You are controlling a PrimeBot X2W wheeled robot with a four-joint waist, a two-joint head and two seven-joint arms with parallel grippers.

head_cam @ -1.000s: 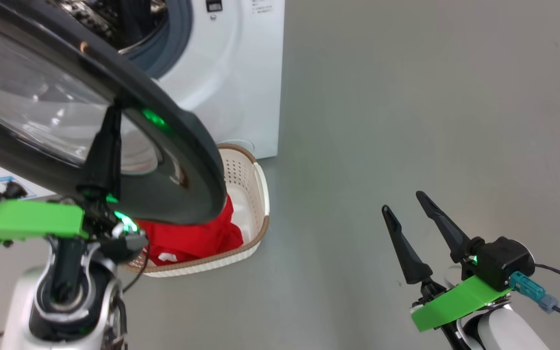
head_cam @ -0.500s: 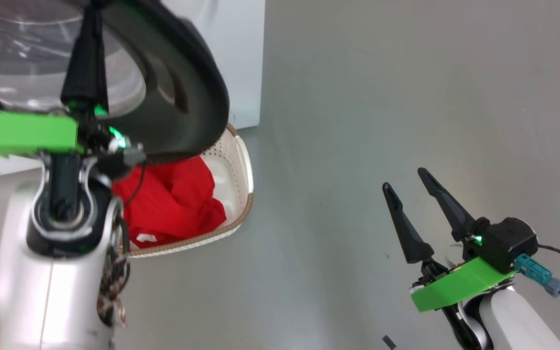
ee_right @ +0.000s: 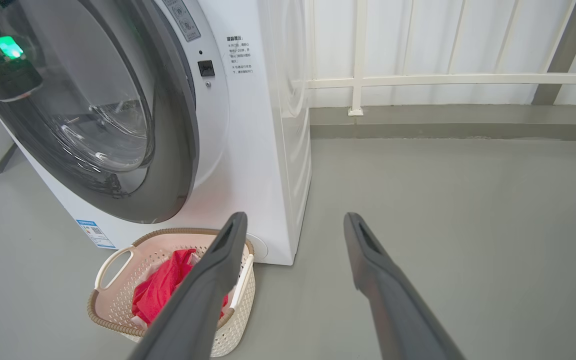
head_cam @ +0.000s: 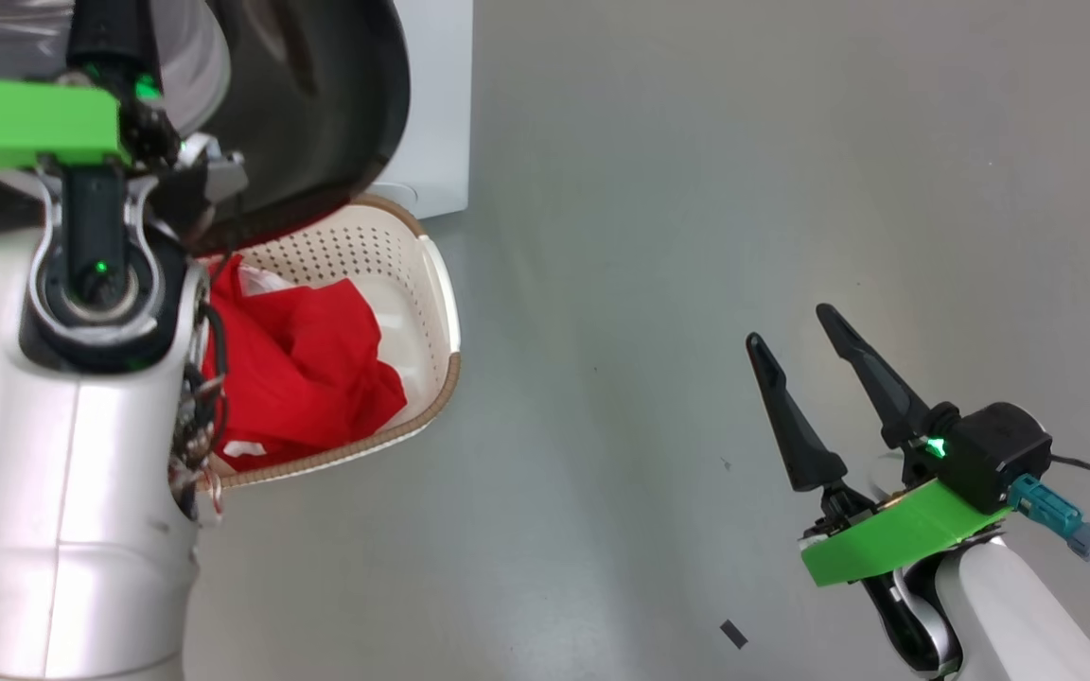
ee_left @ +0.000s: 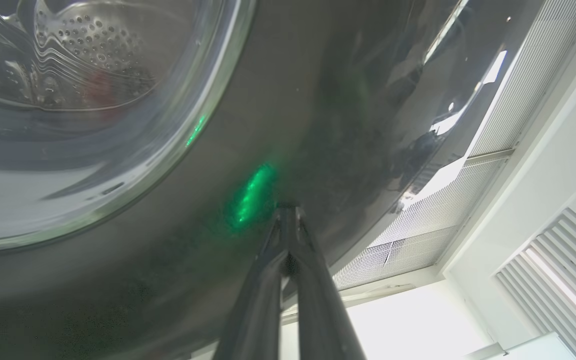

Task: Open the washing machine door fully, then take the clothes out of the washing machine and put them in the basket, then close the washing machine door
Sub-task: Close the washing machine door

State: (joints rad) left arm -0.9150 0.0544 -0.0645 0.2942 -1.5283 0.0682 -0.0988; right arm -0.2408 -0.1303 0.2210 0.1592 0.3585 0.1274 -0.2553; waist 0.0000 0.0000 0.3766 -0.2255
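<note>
Left gripper (ee_left: 288, 212): fingers pressed together with nothing between them, tips set against the glossy black rim.
Contact surface: the washing machine door (ee_left: 318, 100). The tips meet the wide rim, just outside the glass window.
Green glow (ee_left: 250, 195): reflected on the rim, just beside the fingertips.
Beyond the tips: the steel perforated drum (ee_left: 83, 55) shows through the bulging glass.
Door position: in the right wrist view the washing machine door (ee_right: 168, 165) stands partly open, out from the front of the washing machine (ee_right: 263, 150).
Below the left wrist: in the head view the basket (head_cam: 441, 312) sits on the floor under the lower edge of the door, partly hidden by the pale forearm.
Basket contents: the clothes (head_cam: 308, 369) lie bunched inside, red with white trim.
Right gripper (head_cam: 788, 326): fingers spread wide, empty, hanging over bare grey floor (head_cam: 696, 189).
Right gripper to basket: well apart. From its own wrist view the basket (ee_right: 113, 260) lies ahead and beyond the left finger, which covers part of it.
Right gripper to machine: the machine's corner stands ahead, with a small blue label (ee_right: 95, 234) low on the front, just beyond the basket.
</note>
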